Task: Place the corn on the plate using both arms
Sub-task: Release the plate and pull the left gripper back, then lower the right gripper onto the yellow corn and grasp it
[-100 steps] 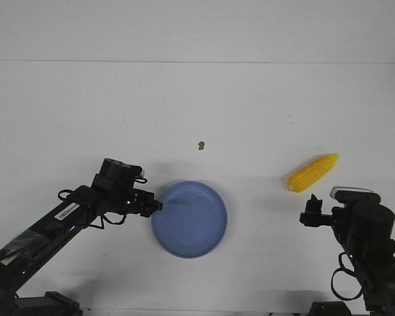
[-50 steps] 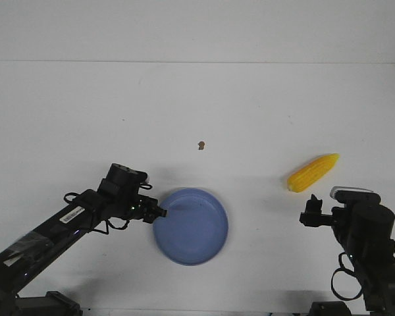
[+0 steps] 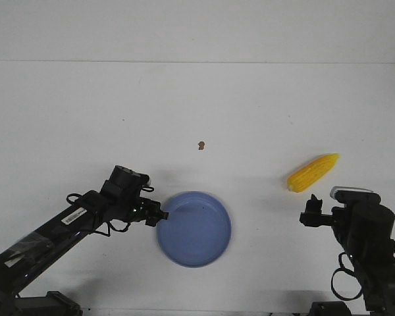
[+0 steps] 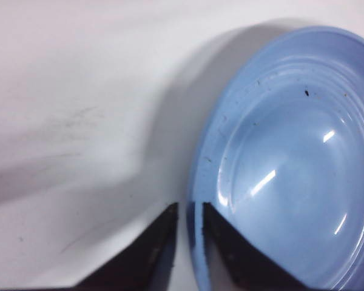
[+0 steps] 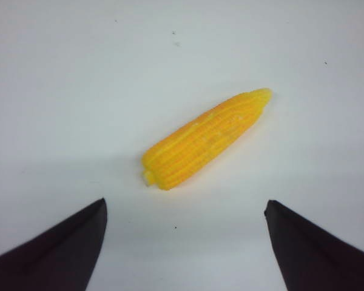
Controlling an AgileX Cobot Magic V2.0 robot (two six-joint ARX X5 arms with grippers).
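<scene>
Early stage: nothing on the round blue-lavender plate [image 3: 194, 229], bright yellow tapered corn cob [image 3: 313, 172] untouched.

Left gripper [image 4: 189, 225] opening at plate's left rim; right gripper [image 5: 185, 242] spread wide, just short of cob lying on white table [image 3: 250, 105], well right of plate.

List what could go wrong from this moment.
1. The left end effector pinches only the thin rim of the plate, so the plate may slip out or tilt if pulled.
2. The corn lies diagonal to the open right end effector; closing across it could roll it or push it away.
</scene>
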